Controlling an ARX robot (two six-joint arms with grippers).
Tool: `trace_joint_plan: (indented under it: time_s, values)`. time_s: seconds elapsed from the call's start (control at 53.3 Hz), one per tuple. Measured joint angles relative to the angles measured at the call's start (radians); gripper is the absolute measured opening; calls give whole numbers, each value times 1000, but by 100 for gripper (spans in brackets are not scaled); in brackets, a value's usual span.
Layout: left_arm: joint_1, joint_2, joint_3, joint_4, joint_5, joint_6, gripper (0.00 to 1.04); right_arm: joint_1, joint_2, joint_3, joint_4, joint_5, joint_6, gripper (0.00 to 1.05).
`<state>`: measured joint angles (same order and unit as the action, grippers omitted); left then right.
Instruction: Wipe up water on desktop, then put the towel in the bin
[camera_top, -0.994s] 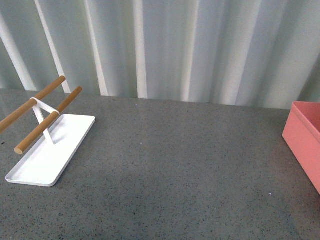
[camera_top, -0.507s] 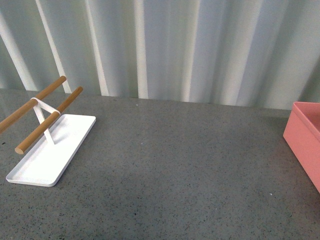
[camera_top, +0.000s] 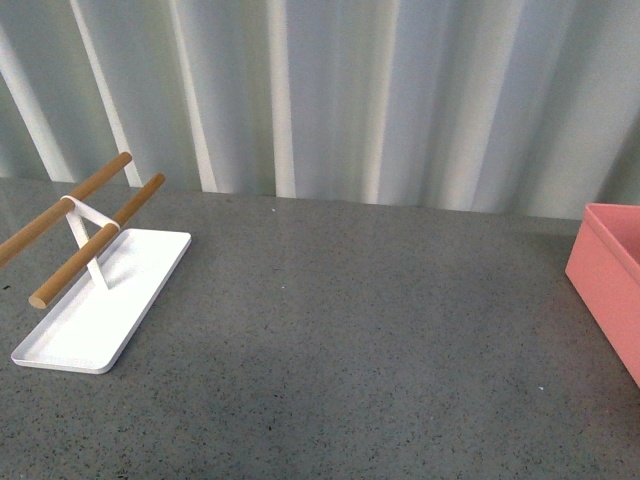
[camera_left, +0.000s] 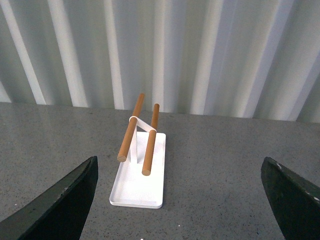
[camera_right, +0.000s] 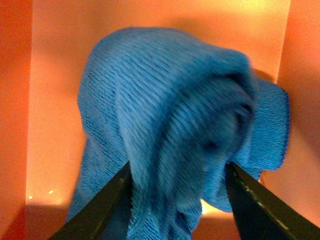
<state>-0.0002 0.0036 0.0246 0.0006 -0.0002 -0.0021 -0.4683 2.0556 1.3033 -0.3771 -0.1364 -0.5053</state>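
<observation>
Right wrist view, nearest: right end effector (camera_right: 177, 200) pinching the towel (camera_right: 170, 115), dark fingers (camera_right: 107, 200) pressed in on either side of the blue folds. Towel hanging bunched and draped, blurred in part, framed all round by the pink walls and floor of the bin (camera_right: 55, 60). Whether cloth touches the bin floor: cannot tell.

Left wrist view: left end effector (camera_left: 180, 200) spread wide, two dark fingers (camera_left: 60, 205) at the picture's lower corners, nothing between them. Beyond, speckled grey tabletop (camera_left: 235, 165). On it a flat white tray (camera_left: 142, 187) with a white upright carrying two wooden rods (camera_left: 131, 127), side by side. Behind, pale corrugated wall (camera_left: 200, 50).

Front view: no arm showing. Near and middle ground all bare tabletop (camera_top: 350, 340), dark grey with fine light specks. At the left, tray (camera_top: 100, 320) lying flat, rods (camera_top: 95, 235) slanting up and away above it on the white support. At the far right edge, bin (camera_top: 605, 280) standing on the tabletop, cut off by the frame, well apart from the tray; its inside not visible here. Farthest, the ribbed wall (camera_top: 330, 100) rising from the tabletop's back edge.
</observation>
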Motion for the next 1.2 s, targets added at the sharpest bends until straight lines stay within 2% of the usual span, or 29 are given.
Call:
trace_joint_plan:
  time_s: [0.263,0.432,0.544,0.657,0.732,0.863,1.032,1.201]
  values:
    - [0,0,0,0,0,0,98,9,-9,4,18,-7,0,100]
    - [0,0,0,0,0,0,98,20,-68,4,92,-27,34,98]
    - [0,0,0,0,0,0,98,32,-180,-10,157,-112,89,98]
    - [0,0,0,0,0,0,98,42,-399,-154,331,-192,166,98]
    - [0,0,0,0,0,0,98,59,-566,-294,480,-176,159,98]
    - [0,0,0,0,0,0,98,105,-783,-495,625,-156,135,98]
    - [0,0,0,0,0,0,98,208,-991,-717,666,-118,123,98]
    - [0,0,0,0,0,0,98,299,-1221,-895,580,-117,138,98]
